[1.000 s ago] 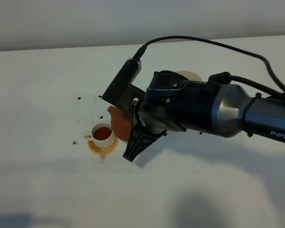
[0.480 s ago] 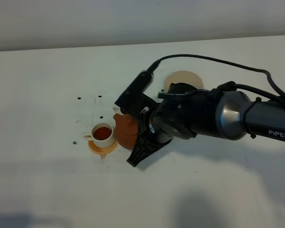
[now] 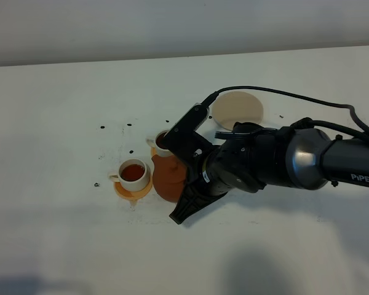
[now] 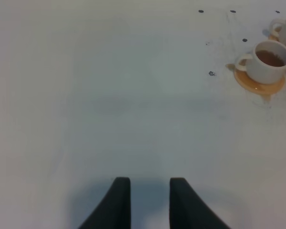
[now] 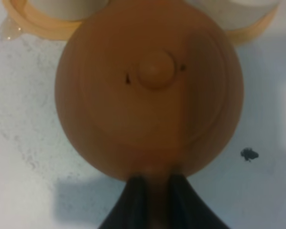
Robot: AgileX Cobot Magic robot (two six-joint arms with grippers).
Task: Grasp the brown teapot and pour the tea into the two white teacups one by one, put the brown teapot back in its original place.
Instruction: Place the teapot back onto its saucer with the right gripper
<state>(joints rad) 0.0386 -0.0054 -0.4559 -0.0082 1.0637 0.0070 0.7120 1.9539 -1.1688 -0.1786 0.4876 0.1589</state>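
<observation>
The brown teapot [image 3: 168,178] is held upright, low over the table, just right of the front white teacup [image 3: 133,173], which is full of tea. The second white teacup [image 3: 160,142] stands behind the teapot, partly hidden by the arm. My right gripper [image 3: 183,187] is shut on the teapot's loop handle. The right wrist view shows the lid [image 5: 155,69] from above and the fingers [image 5: 133,200] pinching the handle. The pale beige coaster [image 3: 237,109] lies bare at the back right. My left gripper [image 4: 150,183] is empty, jaws slightly apart, far left of the cups [image 4: 269,61].
Each cup stands on a small orange coaster [image 3: 133,190], and a little tea has spilled by the front one. Black specks [image 3: 102,128] dot the white table. The right arm [image 3: 295,160] and its cable stretch over the table's right side.
The right arm has lowered and drawn back to the right with the teapot, which has turned from tilted to upright. The second cup has come into view.
</observation>
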